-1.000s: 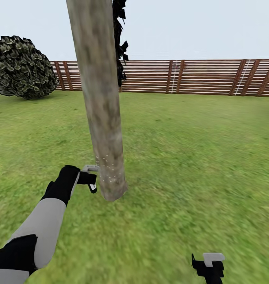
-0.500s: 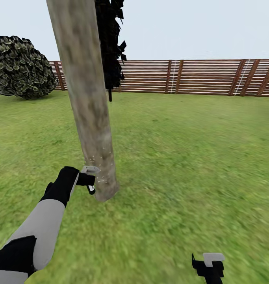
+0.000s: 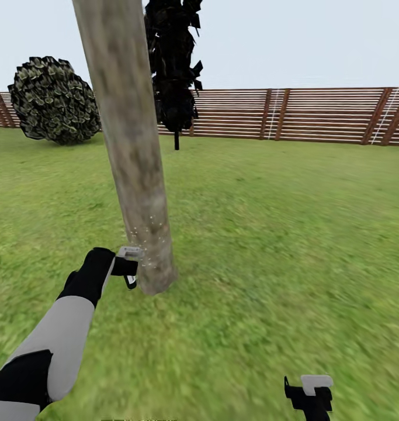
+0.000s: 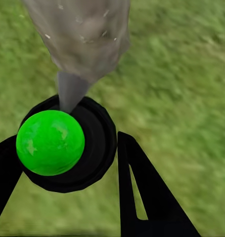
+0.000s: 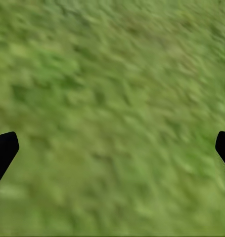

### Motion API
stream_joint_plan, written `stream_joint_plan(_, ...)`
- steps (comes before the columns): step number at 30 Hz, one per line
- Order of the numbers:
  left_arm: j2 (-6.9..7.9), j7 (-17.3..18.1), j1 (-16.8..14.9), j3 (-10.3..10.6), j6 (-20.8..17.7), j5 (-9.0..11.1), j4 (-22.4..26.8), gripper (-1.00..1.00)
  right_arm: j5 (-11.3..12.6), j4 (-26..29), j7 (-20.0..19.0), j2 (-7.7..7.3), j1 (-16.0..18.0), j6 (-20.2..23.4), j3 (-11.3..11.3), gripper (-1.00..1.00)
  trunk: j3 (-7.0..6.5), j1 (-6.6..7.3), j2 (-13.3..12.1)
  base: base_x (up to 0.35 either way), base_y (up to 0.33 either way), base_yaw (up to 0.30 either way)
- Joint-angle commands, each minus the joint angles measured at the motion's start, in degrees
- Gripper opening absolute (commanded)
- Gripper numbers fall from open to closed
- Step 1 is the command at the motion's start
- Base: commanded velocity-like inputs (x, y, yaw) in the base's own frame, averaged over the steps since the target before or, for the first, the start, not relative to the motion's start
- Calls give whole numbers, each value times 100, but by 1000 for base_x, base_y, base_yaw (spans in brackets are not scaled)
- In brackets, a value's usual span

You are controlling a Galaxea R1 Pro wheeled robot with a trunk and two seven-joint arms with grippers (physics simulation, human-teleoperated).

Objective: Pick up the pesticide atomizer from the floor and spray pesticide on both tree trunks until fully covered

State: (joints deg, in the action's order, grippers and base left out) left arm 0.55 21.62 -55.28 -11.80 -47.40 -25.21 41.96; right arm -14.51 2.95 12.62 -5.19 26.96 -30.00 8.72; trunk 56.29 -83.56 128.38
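A thick pale tree trunk (image 3: 135, 164) rises from the grass of the garden (image 3: 281, 234), leaning slightly. Small white specks dot its lower part (image 3: 148, 229). My left gripper (image 3: 129, 268) sits right beside the trunk's base, shut on the pesticide atomizer (image 3: 131, 255). In the left wrist view the atomizer (image 4: 50, 142) is a bright green ball in a black ring between my fingers (image 4: 142, 192), its grey nozzle pointing at the trunk (image 4: 82, 34). My right gripper (image 3: 309, 396) hangs low at the right over bare grass, open (image 5: 112, 148).
A brown slatted fence (image 3: 316, 114) runs along the far side of the lawn. A round, pale-leaved bush (image 3: 54, 100) stands at the back left, and a dark thin-stemmed tree (image 3: 174, 70) stands behind the trunk. Open grass stretches to the right.
The whole view has shifted with the camera: the bush and fence now sit further right, and the dark tree shows more fully. My left gripper keeps the atomizer at the trunk's base.
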Motion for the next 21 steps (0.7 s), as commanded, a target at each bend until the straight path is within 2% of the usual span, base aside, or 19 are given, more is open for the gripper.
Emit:
stream_joint_plan(1,-7,44,-3,-14,-15,-54,5,-100,-61,-5,17,0,3,-14,42,100,5,1,2,0,-272,278)
stream_joint_plan(5,-11,35,-1,7,-15,-54,5,-100,-61,-5,18,0,3,-14,42,100,5,1,2,0,-272,212)
stream_joint_plan(12,-5,0,-1,22,-15,-57,5,-100,-61,-13,21,-8,-1,-14,42,100,5,1,2,0,-272,15)
stream_joint_plan(21,20,-223,4,-28,-15,-54,0,-100,-61,-12,23,-10,0,-14,42,100,5,1,2,0,-272,0)
